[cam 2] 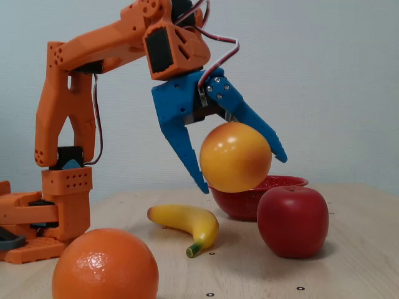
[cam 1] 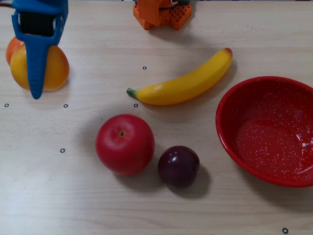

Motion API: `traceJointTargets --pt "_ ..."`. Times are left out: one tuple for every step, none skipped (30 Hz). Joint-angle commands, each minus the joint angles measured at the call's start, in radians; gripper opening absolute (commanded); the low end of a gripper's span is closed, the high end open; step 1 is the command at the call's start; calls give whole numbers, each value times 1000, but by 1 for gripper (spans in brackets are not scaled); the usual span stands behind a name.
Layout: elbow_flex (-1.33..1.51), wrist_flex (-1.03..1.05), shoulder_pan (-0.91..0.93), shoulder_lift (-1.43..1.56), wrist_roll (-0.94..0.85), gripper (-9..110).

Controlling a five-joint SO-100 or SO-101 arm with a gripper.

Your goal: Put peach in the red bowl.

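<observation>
Two views are covering this moment. In the fixed view from above, the gripper (cam 1: pixel 35 78) is pinching the peach (cam 1: pixel 53 68) at the far left edge of the table (cam 1: pixel 146 210), with the orange (cam 1: pixel 11 46) peeking out just behind it. The red bowl (cam 1: pixel 230 115) is sitting empty well away at the right, and the banana (cam 1: pixel 183 84), apple (cam 1: pixel 124 144) and plum (cam 1: pixel 178 166) are lying between the two.

In the fixed view from the side, the blue fingers (cam 2: pixel 181 146) are clamping the peach (cam 2: pixel 235 157) high above the table, clear of the apple (cam 2: pixel 293 221). Only the finger edges seem to be bearing on the round, smooth fruit, so a quick swing toward the bowl (cam 2: pixel 243 202) is risking a slip; it could drop among the other fruit and roll off.
</observation>
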Motion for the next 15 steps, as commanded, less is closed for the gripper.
traceJointTargets --pt "-86 -14 -49 202 32 0" --pt "-86 -11 -64 215 37 0" --pt "-84 -9 -83 230 49 0" --pt "-83 -9 -100 241 58 0" --pt "-83 -9 -117 253 67 0" --pt "-81 -9 -137 265 77 0" --pt "-81 -5 -156 278 89 0" --pt "-77 0 -179 295 97 0" --pt "-74 3 -202 310 107 0" --pt "-67 5 -225 327 121 0" --pt "-64 8 -250 342 130 0" --pt "-57 8 -273 360 138 0" --pt "-48 8 -298 376 144 0" --pt "-37 8 -322 394 155 0" --pt "-21 3 -345 414 166 0"
